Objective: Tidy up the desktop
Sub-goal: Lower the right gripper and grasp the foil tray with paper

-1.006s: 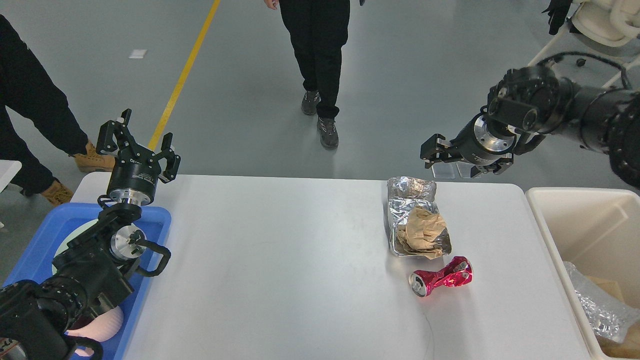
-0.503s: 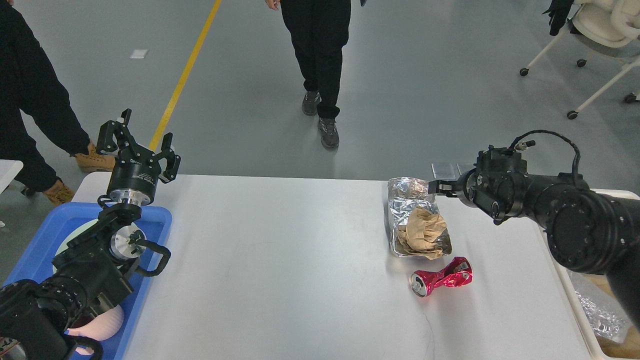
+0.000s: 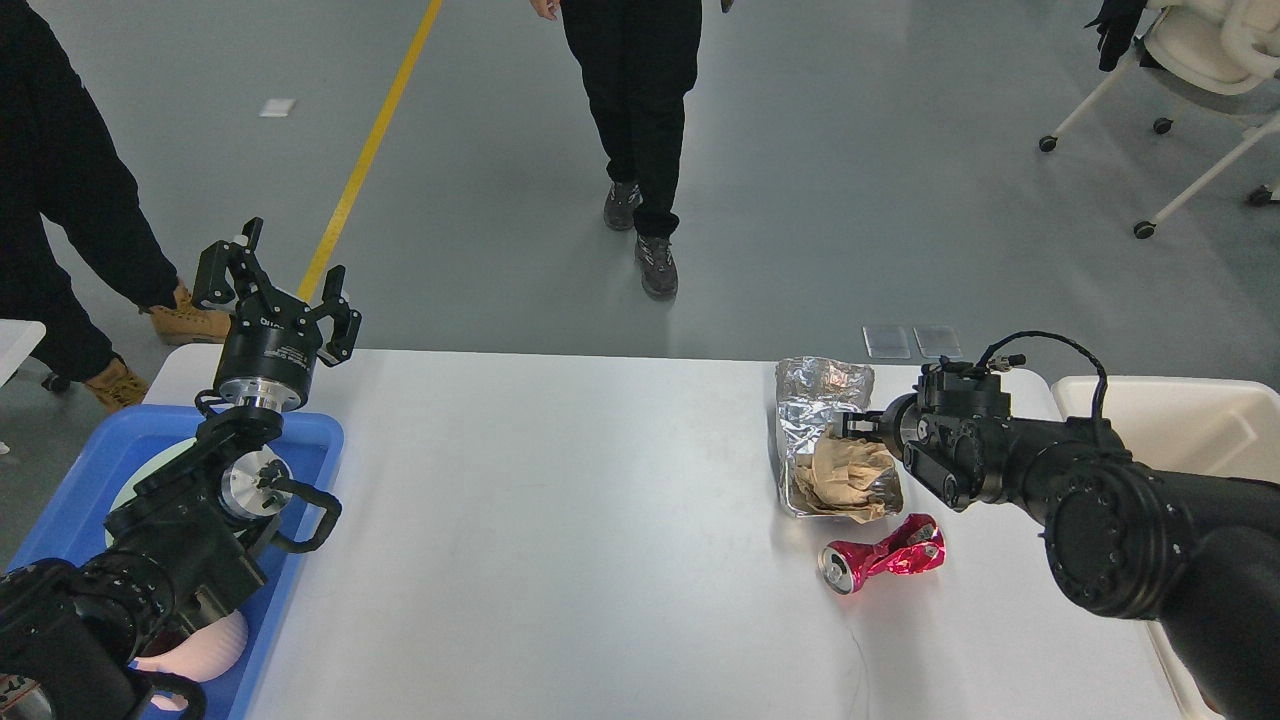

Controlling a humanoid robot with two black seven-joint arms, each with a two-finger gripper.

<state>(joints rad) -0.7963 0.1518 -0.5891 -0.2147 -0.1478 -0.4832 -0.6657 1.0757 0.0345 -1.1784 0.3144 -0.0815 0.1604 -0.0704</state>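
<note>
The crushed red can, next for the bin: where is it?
In the head view, the crushed red can lies on the desktop's right side, just in front of the foil tray.

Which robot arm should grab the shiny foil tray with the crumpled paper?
The right gripper: it sits at the foil tray already. The left gripper is far off, above the blue tray.

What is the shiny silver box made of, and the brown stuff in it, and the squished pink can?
The silver tray looks like thin aluminium foil: mirror-bright and full of sharp creases. The brown wad inside seems to be crumpled paper, matte with soft folds, perhaps a napkin or bag. The pink can looks like thin metal with a glossy coating, dented in the middle with a silver rim.
</note>
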